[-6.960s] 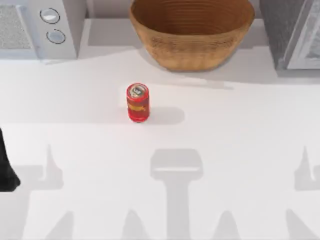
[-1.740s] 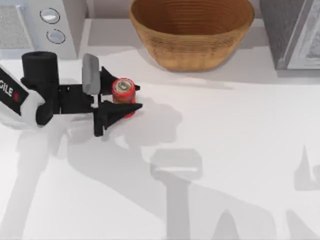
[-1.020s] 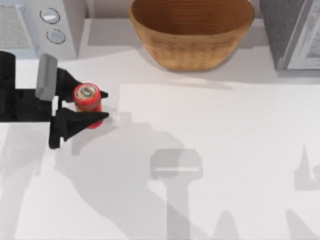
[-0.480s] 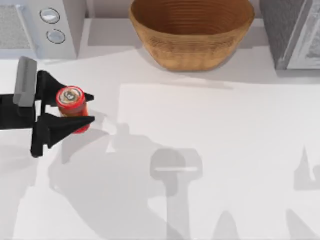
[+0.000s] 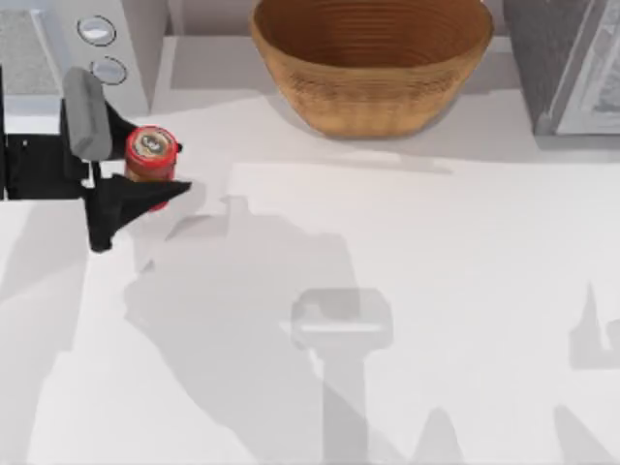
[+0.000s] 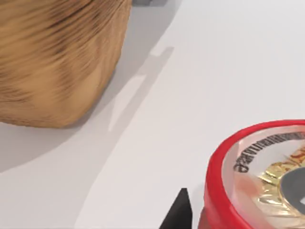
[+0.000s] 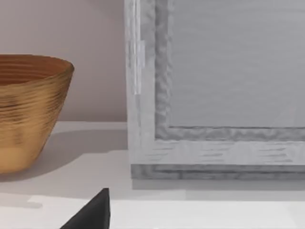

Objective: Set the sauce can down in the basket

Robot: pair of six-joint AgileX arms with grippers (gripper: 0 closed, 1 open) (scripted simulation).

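Can (image 5: 152, 153) pinched between left gripper (image 5: 136, 167) fingers (far left, well apart from basket (image 5: 372, 73)); likely slip or rim strike during carry. Right gripper's fingers: cannot tell.

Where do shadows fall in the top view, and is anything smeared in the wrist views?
Top view: a broad grey arm shadow spreads over the table below the left gripper holding the sauce can. Left wrist view: the basket wall looks streaked. Right wrist view: the basket's ribs look smeared.
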